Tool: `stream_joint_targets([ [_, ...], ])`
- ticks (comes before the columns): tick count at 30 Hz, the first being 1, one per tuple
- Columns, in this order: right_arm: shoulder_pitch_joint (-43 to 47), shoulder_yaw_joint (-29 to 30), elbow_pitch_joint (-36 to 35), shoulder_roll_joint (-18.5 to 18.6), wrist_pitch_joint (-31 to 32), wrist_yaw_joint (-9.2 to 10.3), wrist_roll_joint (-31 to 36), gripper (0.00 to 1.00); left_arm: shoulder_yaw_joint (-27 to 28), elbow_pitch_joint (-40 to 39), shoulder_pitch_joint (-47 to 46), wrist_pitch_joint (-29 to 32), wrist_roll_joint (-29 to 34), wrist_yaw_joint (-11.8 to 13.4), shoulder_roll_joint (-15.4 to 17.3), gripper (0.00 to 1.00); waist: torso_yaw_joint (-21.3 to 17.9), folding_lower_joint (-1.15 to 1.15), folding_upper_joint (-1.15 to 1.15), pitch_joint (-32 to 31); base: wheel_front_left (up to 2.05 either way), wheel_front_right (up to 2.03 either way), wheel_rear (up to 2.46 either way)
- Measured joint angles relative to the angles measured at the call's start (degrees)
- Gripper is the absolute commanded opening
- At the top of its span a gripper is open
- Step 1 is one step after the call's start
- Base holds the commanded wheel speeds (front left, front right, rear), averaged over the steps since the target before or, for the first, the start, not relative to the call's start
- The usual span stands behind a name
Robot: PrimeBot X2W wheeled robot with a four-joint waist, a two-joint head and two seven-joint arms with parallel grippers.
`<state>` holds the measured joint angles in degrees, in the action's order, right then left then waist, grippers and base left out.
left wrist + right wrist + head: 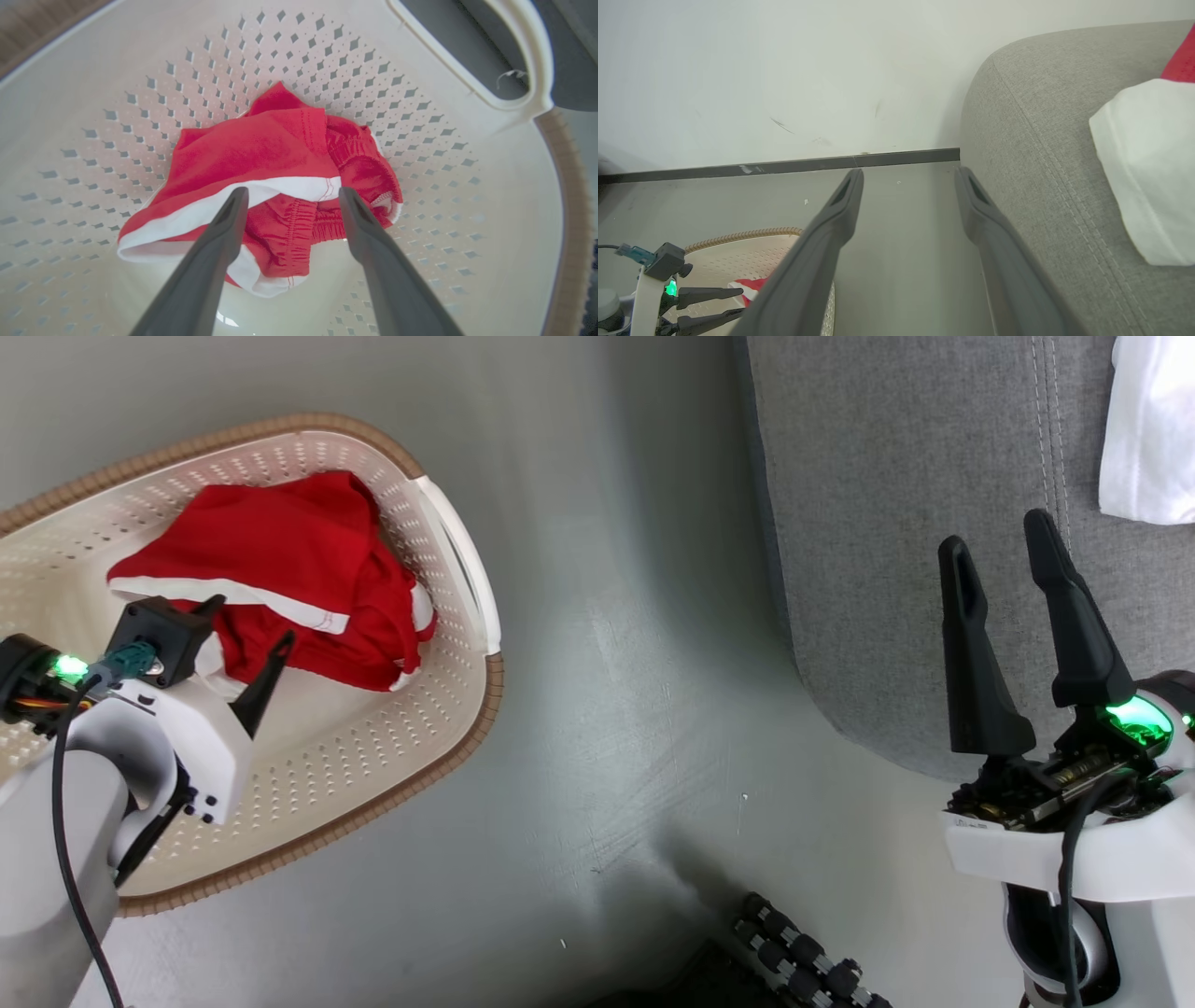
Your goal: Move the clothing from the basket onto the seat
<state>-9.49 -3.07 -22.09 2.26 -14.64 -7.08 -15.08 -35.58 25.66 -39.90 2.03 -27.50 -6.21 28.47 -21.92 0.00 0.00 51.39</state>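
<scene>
The left jaws stand spread wide with nothing between them, tips down inside the basket (373,812) and poised over the red garment (261,154). I cannot tell whether the tips touch the cloth.

The garment is a crumpled heap of bright red fabric. A broad white band of trim runs across just past both fingertips, from one finger to the other. Below that band, in the gap between the jaws, lies a bunched red elastic waistband. More white edging shows under the left finger (224,242). The heap rests on the basket's cream floor, ringed by perforated walls. The handle is beyond the right-hand finger.

The right jaws are also spread and empty. They are raised over the grey floor (607,709) at the rounded edge of the seat (1041,186), well apart from the basket. A plain white piece (1148,168) lies on the grey cushion, out past the right-hand finger. A sliver of red cloth (1181,60) shows behind it.
</scene>
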Motion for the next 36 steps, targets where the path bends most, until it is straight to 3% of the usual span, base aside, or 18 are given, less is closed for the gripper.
stream_joint_targets([
  [10,-0.4,0.0,-1.0,-0.1,0.0,0.00,-2.1,1.00,-0.1,2.5,-2.2,-0.1,3.1,0.0,2.0,1.00,-2.4,0.00,0.00,2.7,0.00,0.00,0.00],
  [34,-1.9,-0.4,-1.2,-0.2,0.0,0.00,-3.6,1.00,-5.5,8.1,-7.4,-3.0,15.3,3.5,5.5,1.00,-5.1,0.00,0.00,4.4,0.00,0.00,0.00],
  [35,-1.9,-0.4,-1.2,-0.2,0.0,0.00,-3.6,1.00,-5.7,8.6,-7.4,-3.0,15.7,3.5,5.5,0.93,-5.1,0.00,0.00,4.3,0.00,0.00,0.00],
  [36,-2.0,-0.4,-1.2,-0.2,0.0,0.00,-3.6,1.00,-5.8,9.0,-7.4,-2.8,15.7,3.5,5.5,0.72,-5.2,0.00,0.00,4.2,0.00,0.00,0.00],
])
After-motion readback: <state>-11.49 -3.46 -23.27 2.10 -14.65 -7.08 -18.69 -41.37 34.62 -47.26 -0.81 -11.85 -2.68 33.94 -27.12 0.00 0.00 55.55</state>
